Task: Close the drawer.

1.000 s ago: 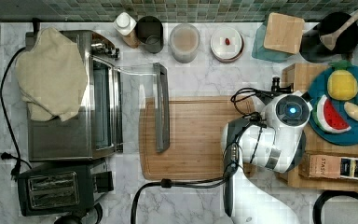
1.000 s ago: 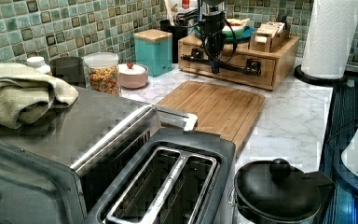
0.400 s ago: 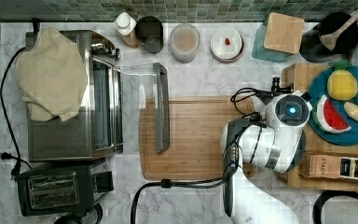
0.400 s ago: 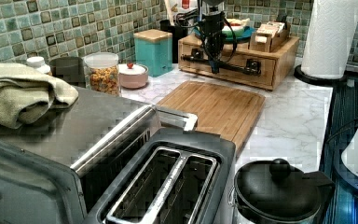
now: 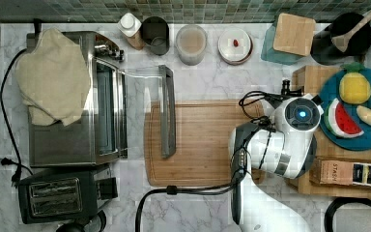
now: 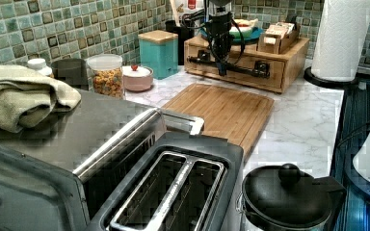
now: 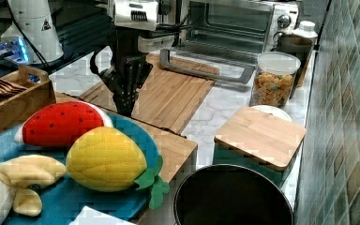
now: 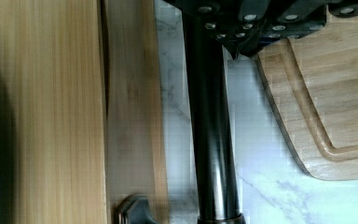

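The light-bamboo drawer (image 6: 243,77) sits in its wooden stand (image 6: 296,50). In the left view its front looks almost flush with the stand. In the wrist view the drawer front (image 8: 133,116) runs as a narrow strip beside the stand's top. A black bar handle (image 6: 250,71) crosses the front; the handle (image 8: 209,140) also passes under the wrist. My gripper (image 6: 220,71) points down right at the handle's middle, fingers together with nothing held. The gripper (image 7: 124,108) hangs just in front of the stand in the right view, and its tip (image 8: 237,50) is by the bar.
A cutting board (image 5: 198,142) lies just before the stand. A toaster oven (image 5: 77,106) with its glass door (image 5: 145,111) open reaches over the board's far edge. A blue plate (image 5: 367,140) of toy fruit sits on the stand. Canisters line the tiled wall; a paper towel roll (image 6: 339,38) stands nearby.
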